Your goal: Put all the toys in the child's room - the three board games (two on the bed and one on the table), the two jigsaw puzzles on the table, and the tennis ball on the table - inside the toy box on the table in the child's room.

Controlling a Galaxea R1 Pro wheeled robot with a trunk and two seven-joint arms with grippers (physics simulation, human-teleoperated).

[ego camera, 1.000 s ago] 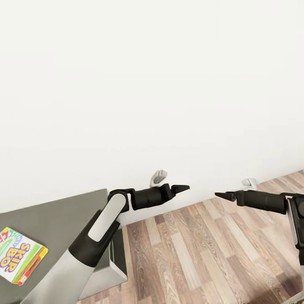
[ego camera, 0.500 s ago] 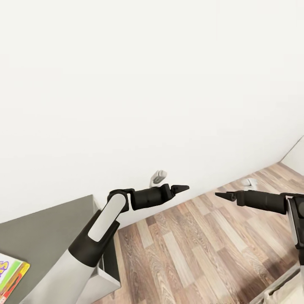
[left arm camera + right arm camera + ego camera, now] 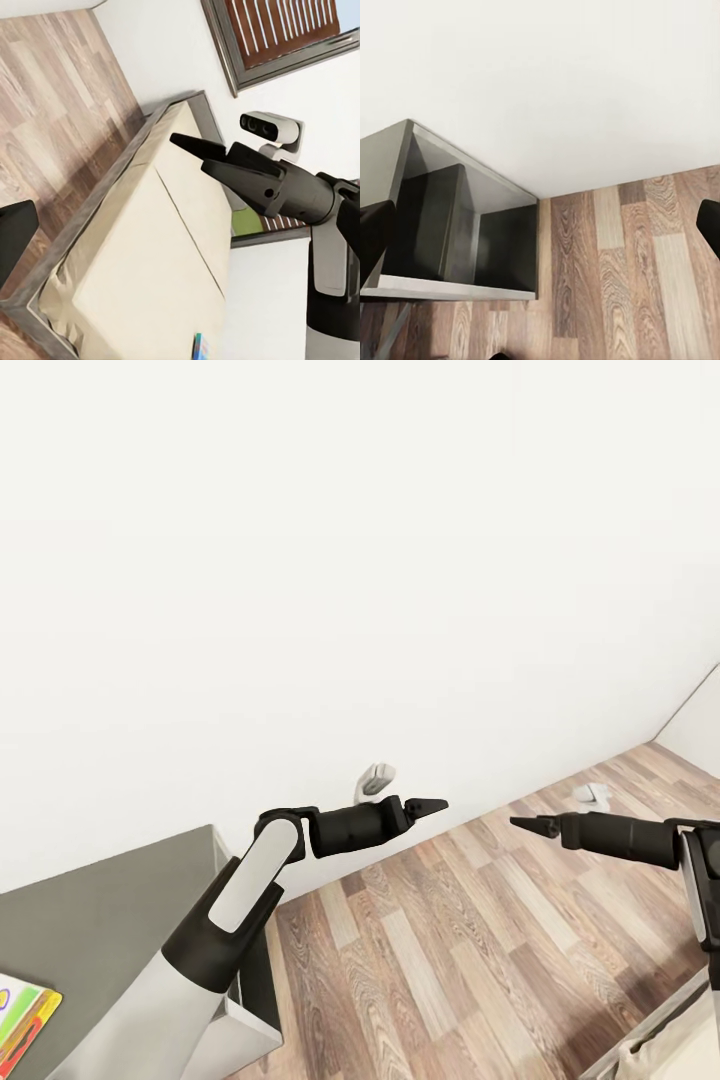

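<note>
One corner of a colourful board game point(image 3: 22, 1020) shows at the lower left edge of the head view, lying on the grey table point(image 3: 110, 900). My left gripper point(image 3: 432, 805) is held out over the wooden floor, past the table's end, open and empty. Level with it on the right, my right gripper point(image 3: 525, 823) is also open with nothing in it. The left wrist view looks across at the right gripper point(image 3: 187, 150) above the beige bed point(image 3: 142, 255), where a small colourful box edge point(image 3: 199, 347) lies. The toy box, the puzzles and the tennis ball are out of view.
A plain white wall point(image 3: 360, 560) stands close ahead. Wooden floor point(image 3: 470, 950) runs between the table and the bed corner point(image 3: 675, 1040) at the lower right. The table's dark open compartments point(image 3: 450, 217) face the floor. A shuttered window point(image 3: 277, 30) is above the bed.
The camera has turned right: the table and the board game have slid toward the left edge, and the bed corner and a room corner have come in at the right. Both arms keep their pose.
</note>
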